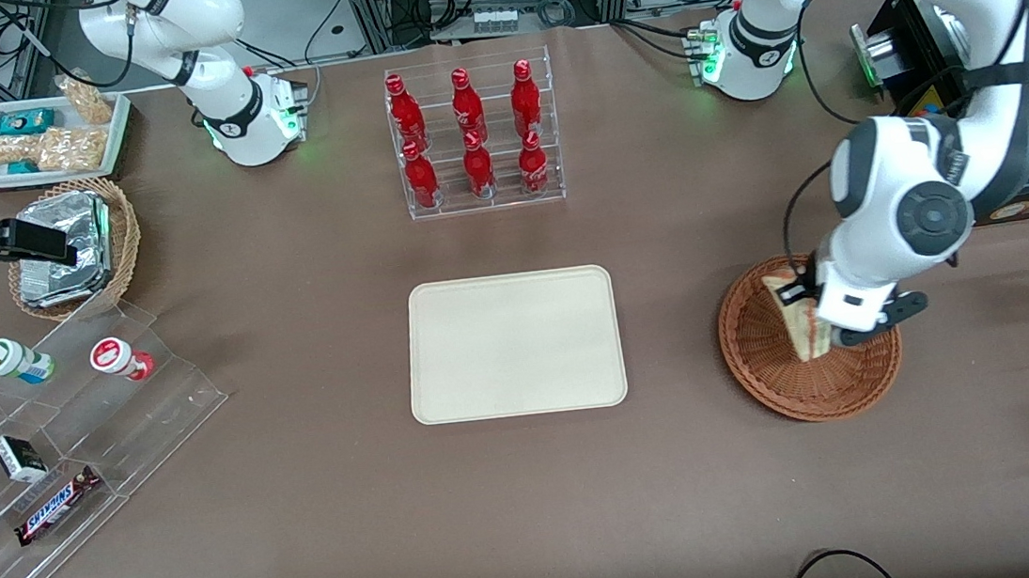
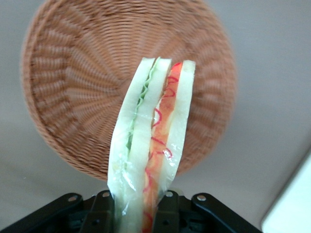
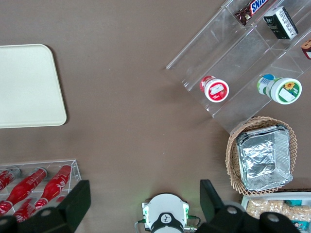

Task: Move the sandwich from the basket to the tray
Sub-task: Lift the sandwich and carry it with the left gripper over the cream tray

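the gripper [image 2: 141, 213] is closed on the sandwich [image 2: 150, 145] and holds it by one end, so the bread layers stand on edge and the filling stays pressed between them. the sandwich hangs above the basket [image 1: 768, 368], clear of its weave. the tray [image 1: 514, 344] lies flat toward the table's middle, ready to receive it.

reddish-brown woven basket [image 2: 73, 97], white sandwich [image 2: 150, 145] with green and red-orange layers, cream tray [image 1: 514, 344]

Gripper [image 1: 822, 321] low at working arm's end, gripping
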